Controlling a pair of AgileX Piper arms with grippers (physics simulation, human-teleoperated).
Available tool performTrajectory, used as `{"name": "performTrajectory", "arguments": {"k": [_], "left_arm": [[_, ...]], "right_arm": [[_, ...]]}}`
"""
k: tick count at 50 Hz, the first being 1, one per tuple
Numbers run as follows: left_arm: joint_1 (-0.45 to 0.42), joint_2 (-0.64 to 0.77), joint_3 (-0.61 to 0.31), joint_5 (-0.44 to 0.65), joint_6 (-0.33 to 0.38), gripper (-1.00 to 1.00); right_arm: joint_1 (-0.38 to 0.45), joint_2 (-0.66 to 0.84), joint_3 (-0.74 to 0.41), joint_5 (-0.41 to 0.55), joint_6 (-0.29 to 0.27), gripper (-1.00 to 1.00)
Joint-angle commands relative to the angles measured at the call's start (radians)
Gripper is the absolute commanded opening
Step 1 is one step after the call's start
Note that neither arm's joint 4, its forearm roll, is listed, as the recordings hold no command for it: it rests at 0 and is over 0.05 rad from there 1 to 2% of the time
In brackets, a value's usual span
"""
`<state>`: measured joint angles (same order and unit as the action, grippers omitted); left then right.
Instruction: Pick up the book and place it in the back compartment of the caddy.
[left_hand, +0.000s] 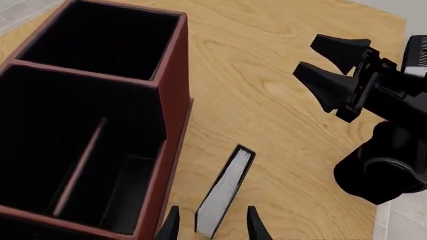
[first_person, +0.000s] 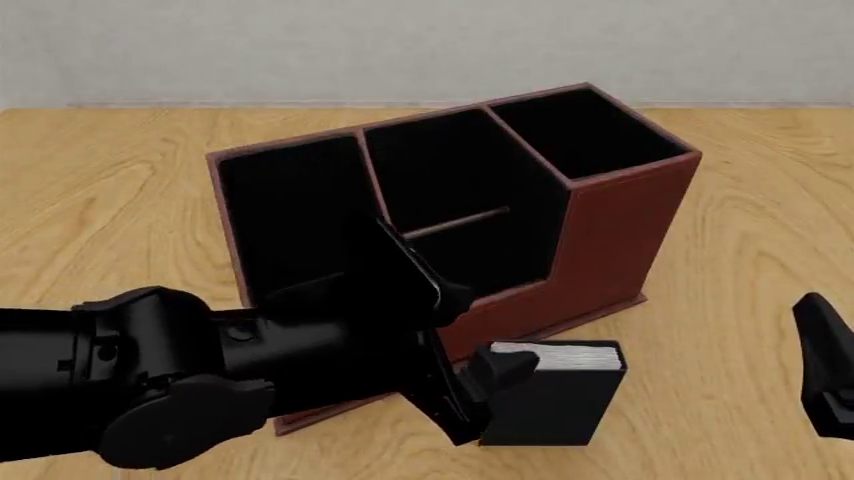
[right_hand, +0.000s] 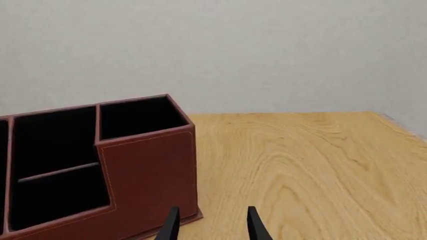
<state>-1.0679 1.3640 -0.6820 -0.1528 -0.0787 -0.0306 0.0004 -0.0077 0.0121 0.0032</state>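
Note:
The black book (left_hand: 227, 192) with white page edges stands upright on the table just in front of the caddy's stepped low wall, also seen in the front view (first_person: 554, 395). My left gripper (left_hand: 213, 227) is open and straddles it, a gap showing on each side of the book; in the front view the left gripper (first_person: 483, 388) sits at the book's upper left corner. The reddish-brown caddy (first_person: 627, 230) has black compartments, tall ones along one side and a lower divided one (left_hand: 100, 165). My right gripper (right_hand: 213, 227) is open and empty, to the right of the book (first_person: 825, 365).
The right arm's gripper (left_hand: 308, 56) hovers over bare wood beyond the book in the left wrist view. The wooden table (first_person: 747, 140) extends around the caddy (right_hand: 147, 170) to a grey wall behind. The left arm's black body (first_person: 160, 390) covers the caddy's front left.

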Motion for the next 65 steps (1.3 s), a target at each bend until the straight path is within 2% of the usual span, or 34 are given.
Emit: {"name": "performTrajectory", "arguments": {"k": [1,26,65], "left_arm": [[-0.004,0.038,-0.011,0.006,0.000,1.00],[-0.015,0.107,-0.027,0.019,-0.045,1.00],[-0.014,0.182,-0.054,0.042,-0.053,1.00]], "right_arm": [[0.000,0.000,0.000,0.000,0.000,1.00],[0.000,0.000,-0.001,0.000,-0.001,1.00],[0.000,0.000,0.000,0.000,0.000,1.00]]}}
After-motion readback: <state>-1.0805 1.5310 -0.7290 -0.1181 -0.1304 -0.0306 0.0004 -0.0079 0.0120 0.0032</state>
